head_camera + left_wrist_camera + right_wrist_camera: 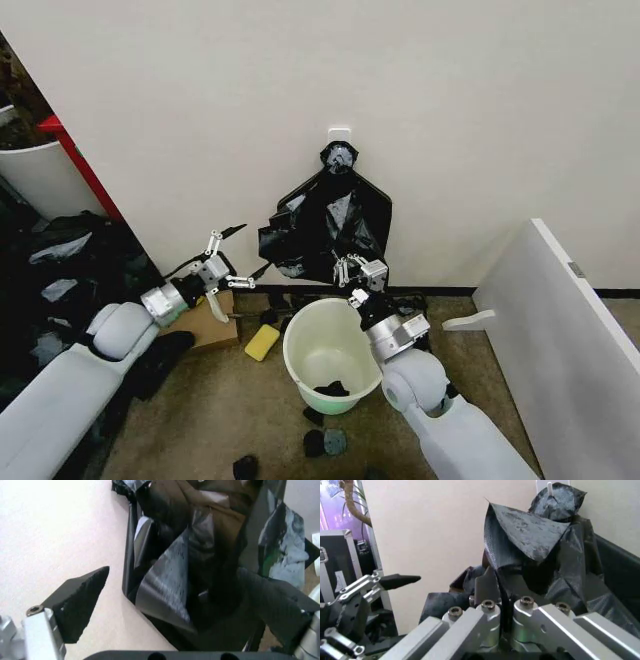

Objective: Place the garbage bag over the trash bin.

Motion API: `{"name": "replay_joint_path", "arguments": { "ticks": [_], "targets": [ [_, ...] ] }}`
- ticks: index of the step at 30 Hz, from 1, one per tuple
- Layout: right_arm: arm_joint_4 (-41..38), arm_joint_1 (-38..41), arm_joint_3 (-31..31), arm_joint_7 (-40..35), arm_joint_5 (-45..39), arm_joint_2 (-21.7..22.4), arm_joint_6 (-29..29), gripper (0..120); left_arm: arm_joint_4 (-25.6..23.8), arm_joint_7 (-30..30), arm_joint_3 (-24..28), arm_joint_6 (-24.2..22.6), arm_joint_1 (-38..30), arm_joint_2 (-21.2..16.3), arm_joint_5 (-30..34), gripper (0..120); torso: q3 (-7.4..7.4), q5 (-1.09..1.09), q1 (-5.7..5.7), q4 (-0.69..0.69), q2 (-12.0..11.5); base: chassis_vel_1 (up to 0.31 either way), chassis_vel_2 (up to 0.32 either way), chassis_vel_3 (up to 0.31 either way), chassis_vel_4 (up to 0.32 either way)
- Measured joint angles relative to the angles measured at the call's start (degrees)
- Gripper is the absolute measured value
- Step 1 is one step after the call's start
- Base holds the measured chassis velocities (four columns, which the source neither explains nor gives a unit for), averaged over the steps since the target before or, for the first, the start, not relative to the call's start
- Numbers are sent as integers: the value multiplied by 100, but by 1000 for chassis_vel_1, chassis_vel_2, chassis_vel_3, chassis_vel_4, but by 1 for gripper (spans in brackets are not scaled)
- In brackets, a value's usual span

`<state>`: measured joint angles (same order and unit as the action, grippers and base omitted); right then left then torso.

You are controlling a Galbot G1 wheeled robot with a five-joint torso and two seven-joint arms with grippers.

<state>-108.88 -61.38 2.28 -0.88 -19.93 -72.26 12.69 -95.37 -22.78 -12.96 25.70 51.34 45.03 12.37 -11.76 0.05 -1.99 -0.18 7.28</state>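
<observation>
Head view: the garbage bag [330, 225], a glossy, crinkled black sack, hangs against the wall from a knotted top at a small white hook [339, 133], spreading wider toward its lower edge. Directly below it, on the floor at the foot of the wall, stands the trash bin [300, 355], a pale cream bucket with dark scraps lying in its bottom. The right pincer [350, 270] reaches up above the bin's far rim with its fingers pressed together on the bag's lower edge. The left pincer [240, 255] hovers just beside the bag's lower left corner, fingers spread apart. A yellow block [262, 342] and a flat cardboard piece [205, 322] lie on the floor beside the bin.

Left wrist view: the bag [200, 566] shows shiny folds with grey reflections, lying between the spread black fingers [80, 600].

Right wrist view: the right pincer [500, 607] is clamped on a fold of the bag [535, 543]; the open left pincer [380, 583] stands beside it.
</observation>
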Motion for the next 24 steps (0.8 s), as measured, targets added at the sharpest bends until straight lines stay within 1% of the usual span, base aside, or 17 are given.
{"name": "replay_joint_path", "arguments": {
  "ticks": [5, 8, 10, 12, 13, 19, 20, 24],
  "targets": [
    [22, -3, 11, 21, 18, -19, 12, 0, 150, 9, 177, -1, -172, 23, -75, 100, 0, -1, 0, 0, 0, 0, 0, 0, 0],
    [30, 2, 17, 39, 20, -17, 20, 0, 431, 130, 502, -9, -457, 129, -440, 97, 0, -2, 0, -1, 0, 0, 0, 0, 0],
    [31, 11, 18, 43, 18, -23, 20, 0, 550, 299, 652, -15, -599, 209, -707, 88, 0, 0, 0, -1, 0, 0, 0, 0, 0],
    [29, 9, 16, 48, 18, -25, 20, 0, 605, 384, 721, -34, -656, 241, -758, 81, 0, -1, 0, 0, 0, 0, 0, 0, 0],
    [29, 9, 16, 48, 18, -25, 20, 0, 605, 384, 721, -34, -656, 241, -758, 81, 0, -1, 0, 0, 0, 0, 0, 0, 0],
    [-17, -14, 33, 61, 17, 2, 23, 0, 712, 489, 882, -145, -746, 282, -674, 55, 0, 0, 0, 0, 0, 0, 0, 0, 0],
    [-17, -14, 33, 61, 17, 2, 23, 0, 712, 489, 882, -145, -746, 282, -674, 55, 0, 0, 0, 0, 0, 0, 0, 0, 0],
    [-69, -30, 47, 64, 7, 12, 26, 0, 722, 577, 957, -269, -756, 300, -492, 39, 0, -1, 0, 0, 0, 0, 0, 0, 0]
  ]
}}
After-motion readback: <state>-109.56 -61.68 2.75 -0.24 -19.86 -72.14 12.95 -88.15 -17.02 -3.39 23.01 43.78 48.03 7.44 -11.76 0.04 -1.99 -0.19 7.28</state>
